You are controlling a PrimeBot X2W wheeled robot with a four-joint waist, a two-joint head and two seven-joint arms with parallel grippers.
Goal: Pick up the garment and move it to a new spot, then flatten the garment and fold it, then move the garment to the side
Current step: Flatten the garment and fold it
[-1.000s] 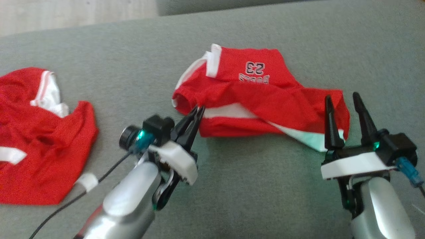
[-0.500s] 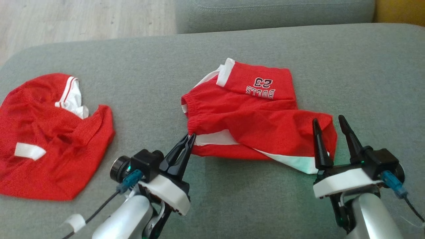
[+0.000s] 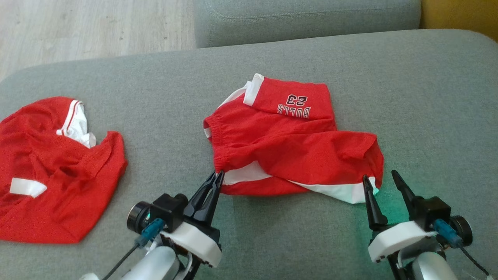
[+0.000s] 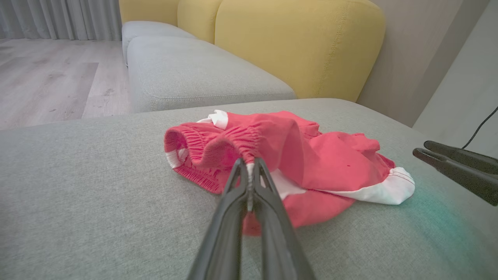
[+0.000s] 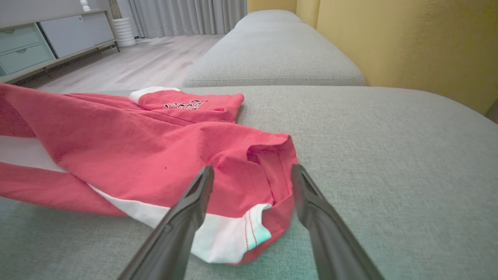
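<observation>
Garment [image 3: 295, 151], waistband in the closed left claw [image 3: 218, 174]; right claw [image 3: 379, 175] wide, empty, low beside its hem.

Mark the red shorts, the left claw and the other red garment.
red shorts [image 3: 295, 151]: head view, middle of the red panel.
left claw [image 3: 218, 175]: head view, its pinched tips at the waistband.
other red garment [image 3: 46, 182]: head view, its mesh middle.
</observation>
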